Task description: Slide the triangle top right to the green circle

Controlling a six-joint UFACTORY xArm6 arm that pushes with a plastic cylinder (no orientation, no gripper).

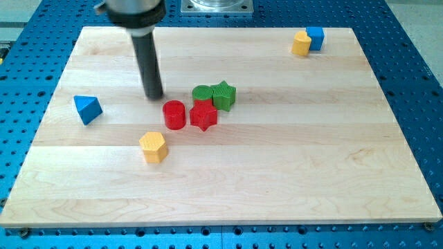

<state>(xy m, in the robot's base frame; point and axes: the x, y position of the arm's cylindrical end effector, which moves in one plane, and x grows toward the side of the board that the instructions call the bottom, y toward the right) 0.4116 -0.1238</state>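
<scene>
A blue triangle (pixel 87 108) lies near the board's left edge. A green circle (pixel 202 93) sits near the board's middle, touching a green star (pixel 223 95) on its right and a red star (pixel 203 115) below it. A red cylinder (pixel 174 114) stands just left of the red star. My tip (pixel 154 95) rests on the board, left of the green circle and just above and left of the red cylinder, well to the right of the blue triangle.
A yellow hexagon (pixel 153 146) lies below the red cylinder. A yellow block (pixel 300 43) and a blue cube (pixel 315 37) sit together at the view's top right. The wooden board (pixel 277 173) lies on a blue perforated table.
</scene>
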